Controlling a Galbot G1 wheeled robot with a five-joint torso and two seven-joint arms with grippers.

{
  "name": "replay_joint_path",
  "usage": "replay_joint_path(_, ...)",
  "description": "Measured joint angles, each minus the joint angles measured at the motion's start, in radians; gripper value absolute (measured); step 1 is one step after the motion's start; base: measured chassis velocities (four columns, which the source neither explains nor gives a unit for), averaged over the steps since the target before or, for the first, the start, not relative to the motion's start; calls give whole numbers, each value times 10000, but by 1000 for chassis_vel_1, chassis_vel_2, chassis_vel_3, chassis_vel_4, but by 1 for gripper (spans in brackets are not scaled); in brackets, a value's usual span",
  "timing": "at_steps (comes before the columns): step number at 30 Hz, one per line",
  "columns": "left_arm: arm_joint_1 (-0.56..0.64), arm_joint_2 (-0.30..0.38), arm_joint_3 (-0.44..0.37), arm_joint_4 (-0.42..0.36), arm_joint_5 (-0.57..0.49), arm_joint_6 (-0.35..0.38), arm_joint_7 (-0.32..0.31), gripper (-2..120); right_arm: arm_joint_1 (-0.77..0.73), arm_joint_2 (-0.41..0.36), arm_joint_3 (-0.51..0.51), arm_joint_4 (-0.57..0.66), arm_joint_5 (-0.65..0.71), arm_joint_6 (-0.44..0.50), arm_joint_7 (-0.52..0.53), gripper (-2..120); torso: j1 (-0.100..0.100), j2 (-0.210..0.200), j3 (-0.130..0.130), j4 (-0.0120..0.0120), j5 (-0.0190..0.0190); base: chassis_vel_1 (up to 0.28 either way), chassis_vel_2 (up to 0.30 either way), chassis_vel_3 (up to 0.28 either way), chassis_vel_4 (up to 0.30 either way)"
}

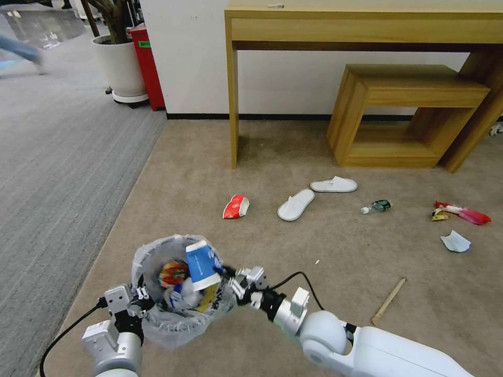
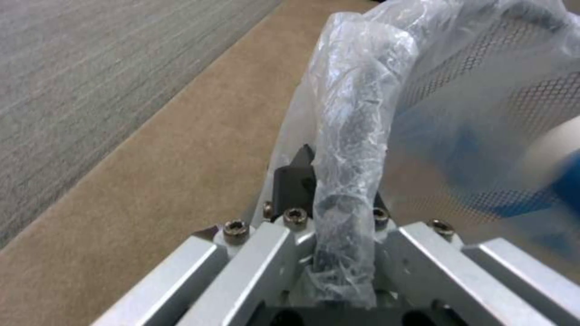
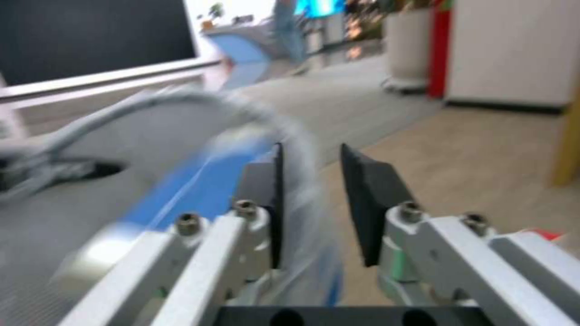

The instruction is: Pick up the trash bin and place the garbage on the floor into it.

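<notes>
On the robot's left, the left gripper (image 1: 140, 299) is pinched on the bagged rim of the trash bin (image 1: 157, 319); in the left wrist view the rim (image 2: 350, 149) runs between the two pads, one dark pad (image 2: 295, 179) showing beside the plastic and the other hidden behind it. The bin sits low at the front of the beige floor (image 1: 325, 251), and whether it rests on the carpet or hangs just above cannot be told. Its black wall is veiled by the crinkled bag, and the litter inside is a jumble hard to sort out apart from something orange and red (image 1: 174, 272).

A blue-white paper cup (image 1: 203, 266) is dropping tilted into the bin's mouth, still above the litter. Just beside it, at the bin's right rim, the right gripper (image 1: 230, 280) has its pads (image 3: 369, 199) spread apart with a clear gap; that wrist view is smeared, the cup (image 3: 199, 190) a blue streak next to one pad.

Farther out on the carpet lie a crushed red-white cup (image 1: 236, 206), two white slippers (image 1: 296, 204), a small bottle (image 1: 376, 206), red and yellow wrappers (image 1: 461, 212), a white paper (image 1: 455, 242) and a wooden stick (image 1: 388, 300), all well apart from the bin
</notes>
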State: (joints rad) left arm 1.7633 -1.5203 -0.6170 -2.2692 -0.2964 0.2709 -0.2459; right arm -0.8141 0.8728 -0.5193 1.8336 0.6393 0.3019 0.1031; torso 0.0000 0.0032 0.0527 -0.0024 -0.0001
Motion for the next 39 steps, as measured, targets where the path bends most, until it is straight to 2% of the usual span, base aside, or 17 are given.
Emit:
replay_joint_path(1,35,0,11,-29,2,-13,16,1,-180,57,376,22,-188,32,86,37,0,0,0,1,0,0,0,0,0)
replay_joint_path(2,35,0,11,-29,2,-13,16,1,-180,57,376,22,-188,32,86,37,0,0,0,1,0,0,0,0,0)
replay_joint_path(5,-14,21,-24,18,-13,-52,35,1,-726,227,1562,87,-783,125,377,51,0,0,0,0,0,0,0,0,0)
replay_joint_path(6,-14,21,-24,18,-13,-52,35,1,-726,227,1562,87,-783,125,377,51,0,0,0,0,0,0,0,0,0)
replay_joint_path(8,-13,20,-24,37,-20,-82,33,1,-877,276,1891,102,-948,154,460,61,0,0,0,-2,0,0,0,0,0)
replay_joint_path(9,-13,20,-24,37,-20,-82,33,1,-877,276,1891,102,-948,154,460,61,0,0,0,-2,0,0,0,0,0)
replay_joint_path(11,7,46,-43,31,-55,-85,12,1,-902,285,1939,111,-980,159,471,72,0,0,0,1,-1,0,0,0,0)
replay_joint_path(13,4,53,-54,25,-55,-84,9,1,-903,286,1938,111,-980,160,471,76,0,0,0,1,0,0,0,0,0)
replay_joint_path(15,-27,53,-44,-2,-59,-84,5,1,-709,474,1775,-83,-935,779,310,86,0,0,0,-1,1,0,0,0,0)
replay_joint_path(17,-31,48,-34,-3,-62,-84,10,1,-654,526,1733,-130,-904,926,267,89,0,0,0,3,3,0,0,0,0)
replay_joint_path(19,-78,32,-21,19,-11,-84,23,1,-615,615,1706,-175,-814,1185,255,98,0,0,0,3,-2,0,0,0,0)
replay_joint_path(29,-179,9,-65,210,244,-213,60,1,-863,854,2664,-252,-764,972,646,100,0,0,0,2,1,0,0,0,0)
replay_joint_path(31,-247,1,-73,270,324,-241,75,1,-1188,910,3454,-275,-831,846,762,100,0,0,0,1,1,0,0,0,0)
replay_joint_path(37,-238,63,-149,369,397,-392,200,1,-1766,975,4585,-270,-770,618,1244,100,0,0,0,1,2,0,0,0,0)
replay_joint_path(39,-253,137,-179,500,386,-515,243,1,-2238,979,5434,-152,-703,283,1761,100,0,0,0,0,1,0,0,0,0)
